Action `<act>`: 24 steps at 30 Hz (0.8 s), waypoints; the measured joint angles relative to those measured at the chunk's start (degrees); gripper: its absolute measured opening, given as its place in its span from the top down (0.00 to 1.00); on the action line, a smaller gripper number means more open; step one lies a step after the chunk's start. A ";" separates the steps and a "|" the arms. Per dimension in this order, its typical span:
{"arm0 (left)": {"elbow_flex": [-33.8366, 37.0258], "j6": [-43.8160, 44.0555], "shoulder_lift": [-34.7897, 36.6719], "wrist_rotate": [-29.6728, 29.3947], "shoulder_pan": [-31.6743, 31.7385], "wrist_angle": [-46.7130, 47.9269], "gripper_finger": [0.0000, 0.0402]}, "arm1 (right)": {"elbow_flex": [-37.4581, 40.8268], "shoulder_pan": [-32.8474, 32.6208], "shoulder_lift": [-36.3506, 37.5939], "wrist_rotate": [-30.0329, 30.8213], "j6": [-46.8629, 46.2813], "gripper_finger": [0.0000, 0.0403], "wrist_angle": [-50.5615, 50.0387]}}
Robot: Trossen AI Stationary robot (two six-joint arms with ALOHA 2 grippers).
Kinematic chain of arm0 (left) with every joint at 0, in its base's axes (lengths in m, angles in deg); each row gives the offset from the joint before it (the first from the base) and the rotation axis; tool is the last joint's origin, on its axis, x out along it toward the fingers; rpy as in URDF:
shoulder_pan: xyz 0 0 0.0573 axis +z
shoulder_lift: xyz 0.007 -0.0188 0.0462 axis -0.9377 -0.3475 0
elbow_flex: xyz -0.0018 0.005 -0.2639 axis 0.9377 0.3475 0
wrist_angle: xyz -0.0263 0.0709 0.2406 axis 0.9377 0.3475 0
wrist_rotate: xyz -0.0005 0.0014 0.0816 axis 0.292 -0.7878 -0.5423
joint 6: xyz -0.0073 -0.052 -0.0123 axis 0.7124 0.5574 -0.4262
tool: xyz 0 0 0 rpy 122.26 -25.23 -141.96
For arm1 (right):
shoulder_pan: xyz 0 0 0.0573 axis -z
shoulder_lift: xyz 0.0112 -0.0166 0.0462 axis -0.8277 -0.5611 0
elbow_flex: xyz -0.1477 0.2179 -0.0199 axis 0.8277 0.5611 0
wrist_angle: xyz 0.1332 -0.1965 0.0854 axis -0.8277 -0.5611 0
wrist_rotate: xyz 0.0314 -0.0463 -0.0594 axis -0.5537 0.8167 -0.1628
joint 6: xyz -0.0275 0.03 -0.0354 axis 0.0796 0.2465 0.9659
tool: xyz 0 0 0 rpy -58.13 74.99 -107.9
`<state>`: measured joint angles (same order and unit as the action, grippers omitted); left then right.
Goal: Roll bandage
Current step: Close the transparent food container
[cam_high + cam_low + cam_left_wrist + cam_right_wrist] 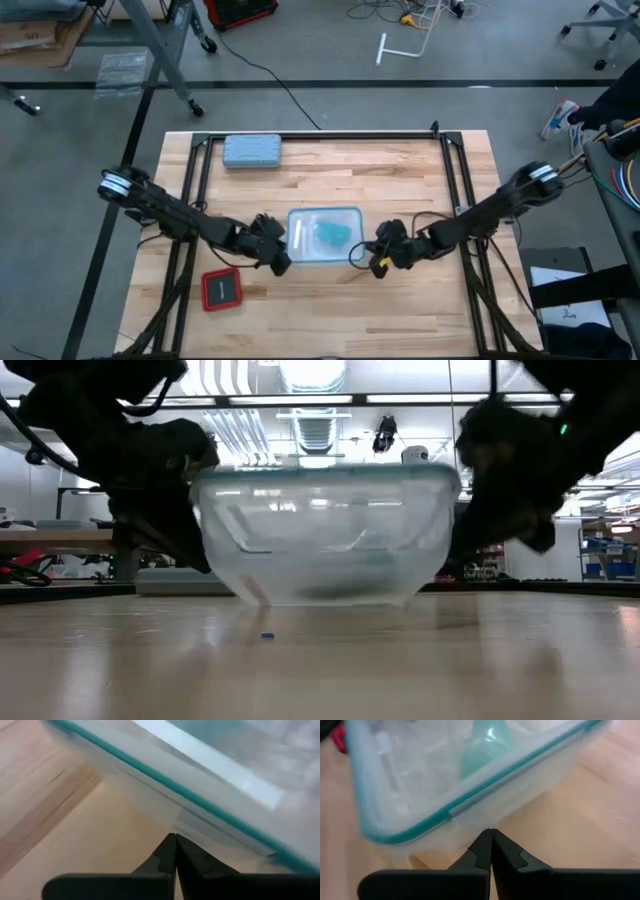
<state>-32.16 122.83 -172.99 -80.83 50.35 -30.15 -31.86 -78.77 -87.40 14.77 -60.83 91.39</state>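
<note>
1. A clear plastic container with a teal-edged rim is seen standing near the middle of the wooden desk, between the two arms.
2. The bandage is found inside this container as a crumpled teal-green heap rather than a flat band or a tight roll. No clear long axis or pointing direction can be made out from above; through the container wall in the right wrist view, a teal fold is glimpsed, but its orientation cannot be told.
3. The left pincer is placed low at the container's left near corner, just beside the wall. Its fingers are shown pressed together, with nothing between them.
4. The right pincer is placed low at the container's right near corner, likewise just beside the wall. Its fingers are also pressed together and hold nothing.
5. In the low view, the container is seen flanked by the two dark pincers on either side.
6. A grey-blue case is laid near the far edge of the desk, well apart from the container.
7. A small red-framed square object is laid on the near left part of the desk, in front of the left pincer.
</note>
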 joint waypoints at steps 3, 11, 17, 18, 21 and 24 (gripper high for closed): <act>0.14 0.00 1.88 0.23 -0.02 0.65 1.00 | 0.11 -0.08 5.78 -0.07 2.31 1.00 -3.51; -0.15 1.09 7.49 1.17 -0.13 4.33 1.00 | 0.00 -1.02 18.01 3.54 4.91 1.00 -11.16; -0.39 -2.42 12.14 -2.35 -0.13 5.52 1.00 | 0.11 -1.70 19.62 8.86 10.57 1.00 -12.56; -0.85 -3.09 13.00 -3.74 -0.13 5.68 1.00 | 0.11 -1.70 19.60 10.17 12.23 1.00 -12.38; -4.09 -5.07 15.68 -7.09 -0.27 4.77 1.00 | 0.17 -1.45 19.54 12.56 18.42 1.00 -9.94; -7.31 -7.64 16.67 -9.33 -1.88 1.61 1.00 | 0.19 -0.08 19.60 12.48 27.42 1.00 -3.82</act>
<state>-39.47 115.18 -156.31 -90.16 48.47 -28.55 -31.67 -78.85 -67.80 27.24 -33.41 87.57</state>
